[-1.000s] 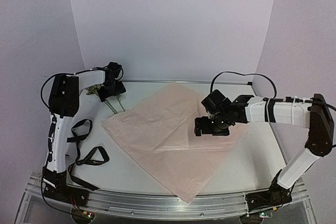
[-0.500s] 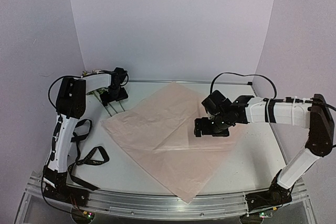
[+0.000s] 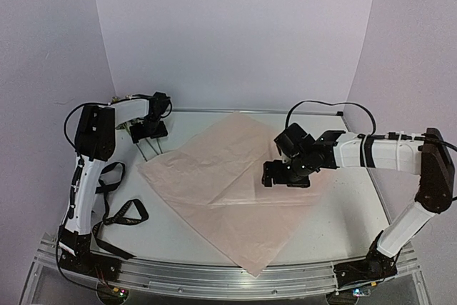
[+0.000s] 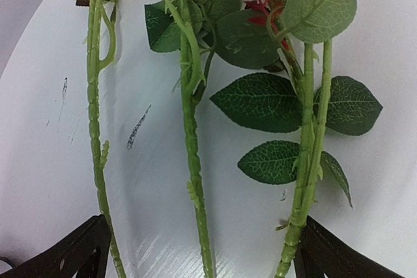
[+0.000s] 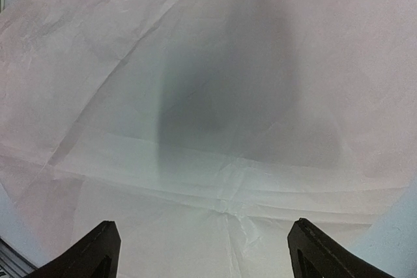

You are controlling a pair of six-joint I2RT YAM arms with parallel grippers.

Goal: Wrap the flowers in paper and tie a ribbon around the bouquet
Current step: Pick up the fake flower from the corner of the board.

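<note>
Left pincer (image 3: 148,132) swung over flowers (image 4: 190,115), wide open, straddling them

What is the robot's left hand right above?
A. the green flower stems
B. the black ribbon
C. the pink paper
A: the left wrist view shows three green flower stems lying on the white table between the open fingers of the left gripper. The pink paper is under the right gripper instead.

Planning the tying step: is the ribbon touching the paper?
Apart. The top external view shows the ribbon lying left of the paper, with bare table between them.
</note>
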